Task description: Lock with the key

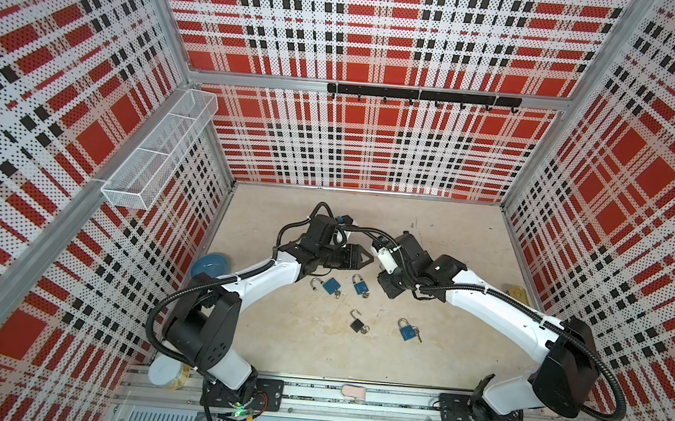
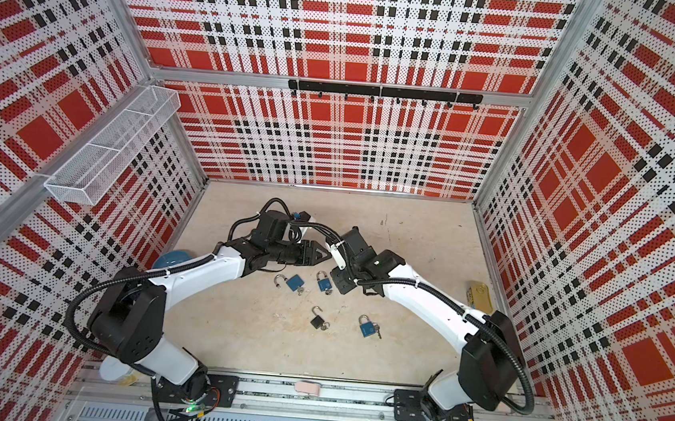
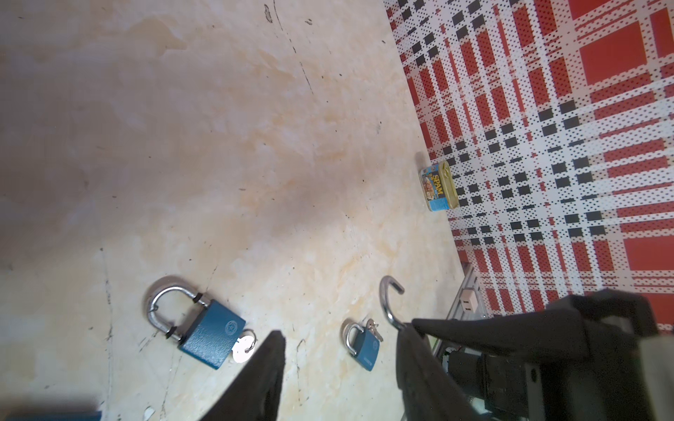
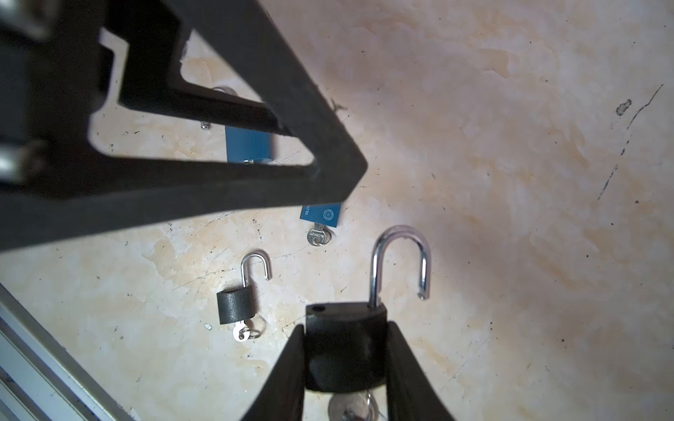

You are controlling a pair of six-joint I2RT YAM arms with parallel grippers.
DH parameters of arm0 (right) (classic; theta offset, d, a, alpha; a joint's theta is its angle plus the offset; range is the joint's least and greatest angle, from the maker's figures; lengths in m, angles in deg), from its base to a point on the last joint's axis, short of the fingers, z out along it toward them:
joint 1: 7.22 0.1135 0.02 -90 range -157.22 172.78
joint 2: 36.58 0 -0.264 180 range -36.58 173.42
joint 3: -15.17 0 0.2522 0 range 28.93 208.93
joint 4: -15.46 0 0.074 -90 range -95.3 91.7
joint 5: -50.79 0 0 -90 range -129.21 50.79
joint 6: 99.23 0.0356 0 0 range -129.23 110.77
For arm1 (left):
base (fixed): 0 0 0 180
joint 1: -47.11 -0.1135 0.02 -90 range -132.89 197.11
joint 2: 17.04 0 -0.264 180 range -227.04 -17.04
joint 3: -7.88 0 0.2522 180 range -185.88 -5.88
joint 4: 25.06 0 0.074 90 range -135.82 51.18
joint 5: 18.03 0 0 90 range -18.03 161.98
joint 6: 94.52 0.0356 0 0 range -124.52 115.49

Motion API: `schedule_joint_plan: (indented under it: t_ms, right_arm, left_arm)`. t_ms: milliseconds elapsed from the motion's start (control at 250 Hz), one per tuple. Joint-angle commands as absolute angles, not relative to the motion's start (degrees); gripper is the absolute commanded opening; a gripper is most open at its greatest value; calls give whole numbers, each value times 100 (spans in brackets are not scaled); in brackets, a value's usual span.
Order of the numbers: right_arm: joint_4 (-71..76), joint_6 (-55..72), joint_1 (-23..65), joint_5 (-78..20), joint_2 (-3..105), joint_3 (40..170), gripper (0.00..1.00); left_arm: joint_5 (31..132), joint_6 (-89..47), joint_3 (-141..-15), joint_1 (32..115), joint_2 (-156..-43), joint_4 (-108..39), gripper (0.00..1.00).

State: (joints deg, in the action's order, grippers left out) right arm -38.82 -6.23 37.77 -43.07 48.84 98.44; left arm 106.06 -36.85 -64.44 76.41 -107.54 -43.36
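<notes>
2 grippers meet above the table. At left, the left gripper has its jaws apart and holds nothing. Under them a shut blue padlock lies flat. At right, the right gripper squeezes the black padlock, loop open, key in its bottom.

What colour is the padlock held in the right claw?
The padlock is black, with a silver shackle; the right wrist view shows it best.
</notes>
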Motion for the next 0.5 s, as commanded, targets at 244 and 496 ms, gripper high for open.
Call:
schedule_joint_plan:
  t_ms: [244,496]
  right_arm:
    - [-3897,-598,3881,-4313,4596,9881,15]
    - [-3988,-607,3933,-4409,4559,9955,14]
  left_arm:
    - [11168,-4124,-6641,7804,-11144,-3623,53]
    - [11286,-4178,-6704,7839,-11214,-3496,51]
